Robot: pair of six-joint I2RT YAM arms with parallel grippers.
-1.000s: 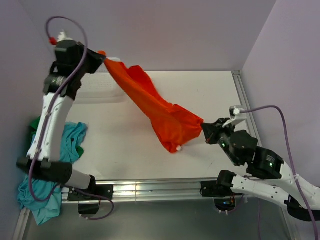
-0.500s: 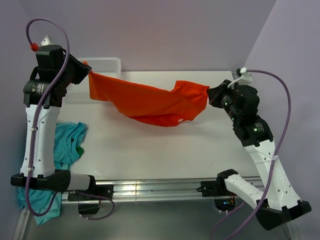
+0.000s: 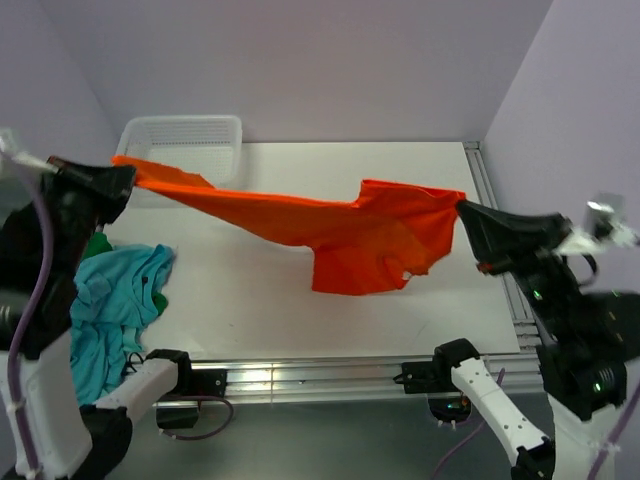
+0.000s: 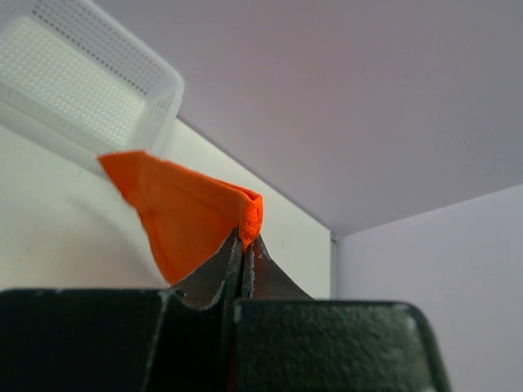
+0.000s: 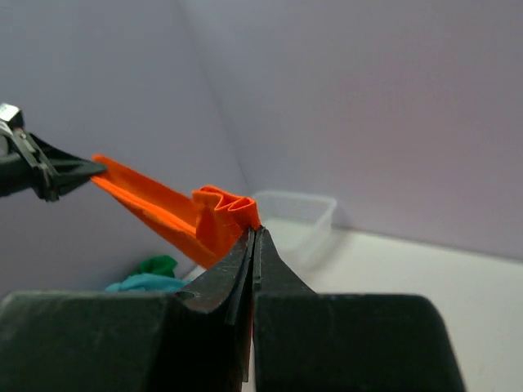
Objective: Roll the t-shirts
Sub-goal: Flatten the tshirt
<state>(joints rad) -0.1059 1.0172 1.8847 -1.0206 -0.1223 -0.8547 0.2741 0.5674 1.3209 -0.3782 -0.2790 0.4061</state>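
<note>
The orange t-shirt [image 3: 340, 230] hangs stretched in the air between both grippers, high above the table. My left gripper [image 3: 122, 172] is shut on its left corner, seen pinched in the left wrist view [image 4: 249, 224]. My right gripper [image 3: 462, 208] is shut on its right corner, bunched at the tips in the right wrist view [image 5: 245, 214]. The shirt's lower part sags toward the table [image 3: 260, 300]. The teal-blue t-shirt [image 3: 110, 310] lies crumpled at the left edge, with the dark green t-shirt [image 3: 96, 245] partly hidden behind my left arm.
A white mesh basket [image 3: 185, 140] stands at the back left corner, also in the left wrist view [image 4: 82, 90]. A metal rail [image 3: 495, 215] runs along the table's right edge. Purple walls close in the back and right.
Both grippers have risen and spread outward, pulling the orange shirt taut and higher. The shirt hung diagonally a second ago and now spans level.
</note>
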